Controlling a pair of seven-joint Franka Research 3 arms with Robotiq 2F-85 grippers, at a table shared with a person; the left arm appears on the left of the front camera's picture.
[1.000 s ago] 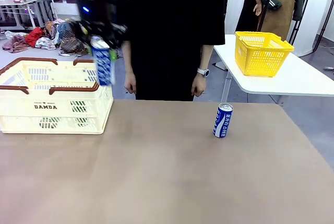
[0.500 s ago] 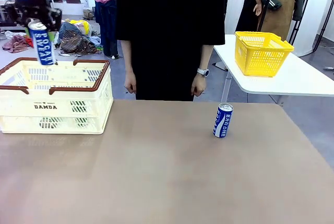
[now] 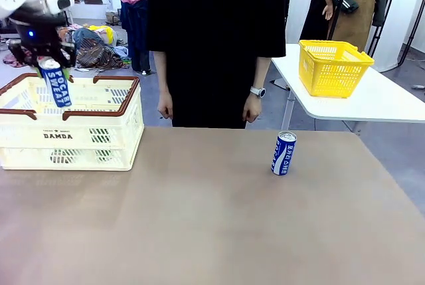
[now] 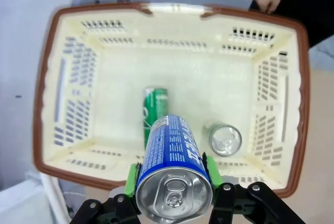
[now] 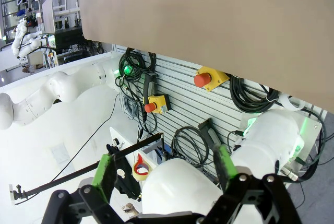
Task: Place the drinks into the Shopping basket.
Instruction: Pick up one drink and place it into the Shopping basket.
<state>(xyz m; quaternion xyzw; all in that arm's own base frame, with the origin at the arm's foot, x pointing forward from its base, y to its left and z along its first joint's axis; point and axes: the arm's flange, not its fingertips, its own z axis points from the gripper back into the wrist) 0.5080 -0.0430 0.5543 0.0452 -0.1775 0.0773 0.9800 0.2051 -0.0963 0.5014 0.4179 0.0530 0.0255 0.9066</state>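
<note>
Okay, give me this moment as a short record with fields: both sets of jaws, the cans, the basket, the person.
left jaws: shut on a blue-and-white can, held over the Shopping basket
right jaws: open, nothing between them
in basket: green can lying down; second can upright, colour unclear
on table: Pocari Sweat can, upright, right of the basket
person: standing at far edge, arms down

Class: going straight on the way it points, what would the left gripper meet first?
Probably the floor of the cream plastic slotted basket, between the green metal can and the silver-topped can; depth unclear.
</note>
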